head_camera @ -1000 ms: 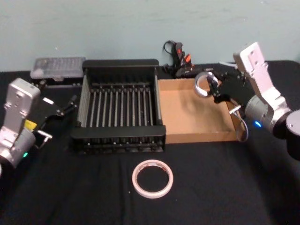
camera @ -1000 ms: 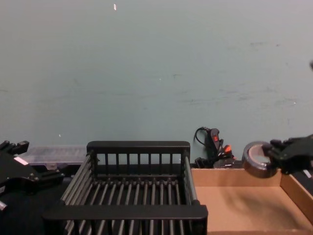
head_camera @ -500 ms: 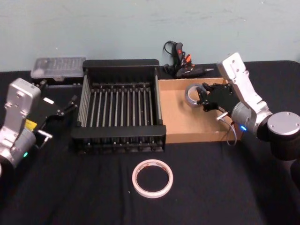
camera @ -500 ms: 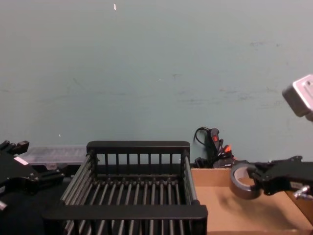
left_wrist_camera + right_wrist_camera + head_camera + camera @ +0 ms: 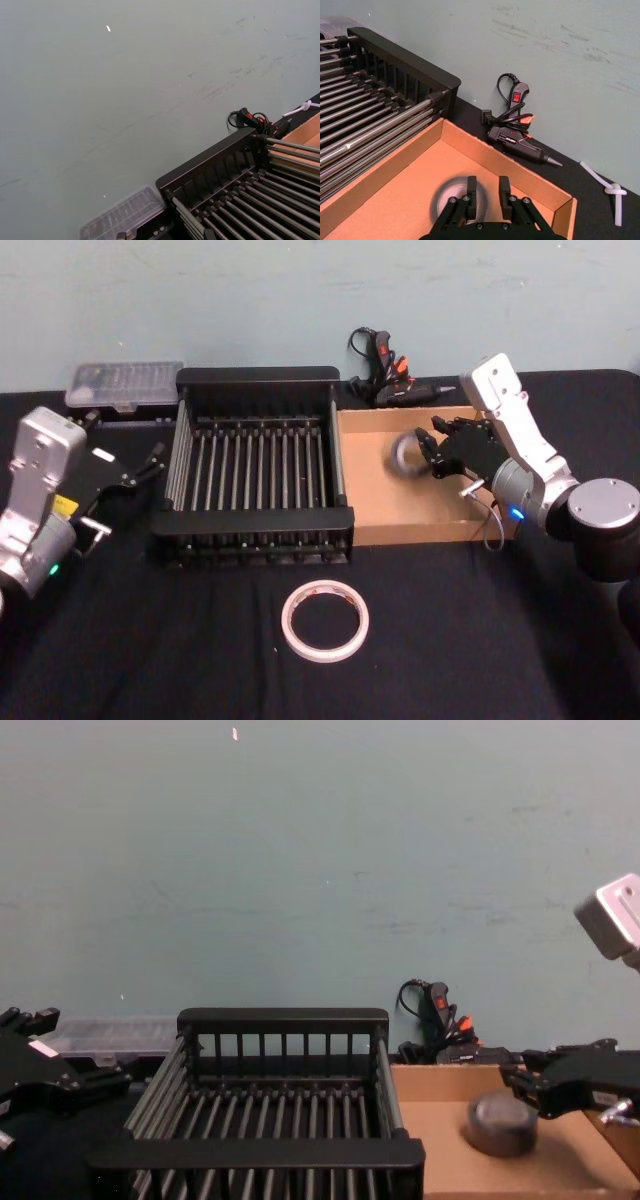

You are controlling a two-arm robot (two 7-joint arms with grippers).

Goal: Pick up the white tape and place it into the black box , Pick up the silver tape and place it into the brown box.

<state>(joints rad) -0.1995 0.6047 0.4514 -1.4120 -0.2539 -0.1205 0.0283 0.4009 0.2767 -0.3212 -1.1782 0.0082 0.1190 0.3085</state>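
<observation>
- The right gripper [image 5: 428, 452] hangs over the middle of the brown box [image 5: 372, 508], its fingers [image 5: 471, 185] parted with nothing between them; the silver tape [image 5: 404, 454] sits just ahead of the fingertips, blurred, so I judge it is dropping or has only just landed on the cardboard floor
- In the chest view the silver tape [image 5: 500, 1124] lies low inside the brown box [image 5: 440, 1160], just beside and under the gripper [image 5: 528, 1085], and looks free of the fingers
- To finish this step well, lift the gripper straight up and clear of the box walls before swinging away, so a fingertip cannot nudge the roll or catch the low rim
- Check that the roll settles flat and does not roll toward the wall next to the black box [image 5: 255, 530]
- The left gripper [image 5: 150, 462] waits at the left of the black box, over the black table [image 5: 480, 640]; its fingers are wide open
- The white tape [image 5: 325, 620] lies flat on the table in front of the black box, well apart from both grippers, so that half of the task is not yet done
- A glue gun [image 5: 385, 375] lies behind the brown box and a clear case [image 5: 122, 383] by the back left corner of the black box; both are out of the working path
</observation>
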